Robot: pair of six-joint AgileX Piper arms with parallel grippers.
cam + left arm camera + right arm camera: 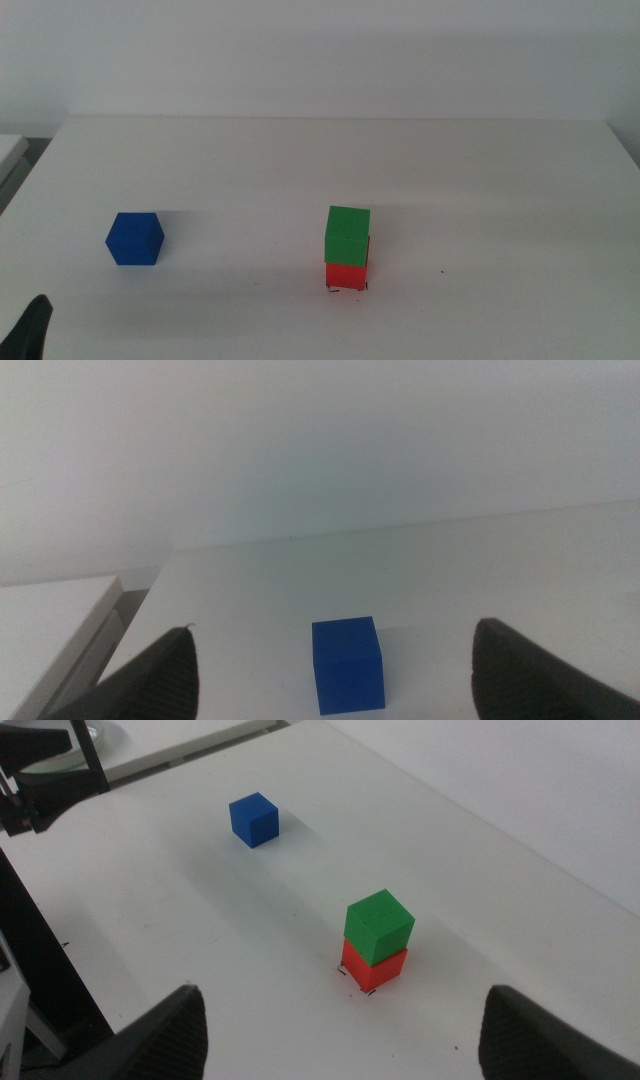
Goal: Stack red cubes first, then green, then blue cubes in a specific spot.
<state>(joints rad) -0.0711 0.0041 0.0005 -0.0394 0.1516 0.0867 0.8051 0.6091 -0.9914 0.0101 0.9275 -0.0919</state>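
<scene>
Table: the white tabletop (pixel 300 160) carries all three cubes; the landmark for every place below is the two-cube stack around the middle of the table's depth.
Stack: the green cube (pixel 347 235) sits on the red cube (pixel 346 275), turned slightly out of line with it; only a low band of red shows in the middle view.
Marked square: the black corner marks (pixel 347 289) peek out at the red cube's foot, so the stack stands on the spot.
Blue cube: the blue cube (pixel 135 239) lies alone, well apart from the stack on its left side, at about the same depth on the table.
Deciding relation: the blue cube lies straight ahead of the left gripper (pixel 335 670), centred between its jaws in the left wrist view but still beyond their tips; judged from this, the left arm is the nearer one for the last pick.
Left gripper: it shows only as a dark tip at the middle view's bottom left corner, far left of the stack; jaws spread wide, nothing held or touched.
Right gripper: the right gripper (pixel 345 1030) waits back from the stack, looking down on it; jaws spread wide and bare.
Task stage: red and green appear placed; blue is not yet lifted.
</scene>
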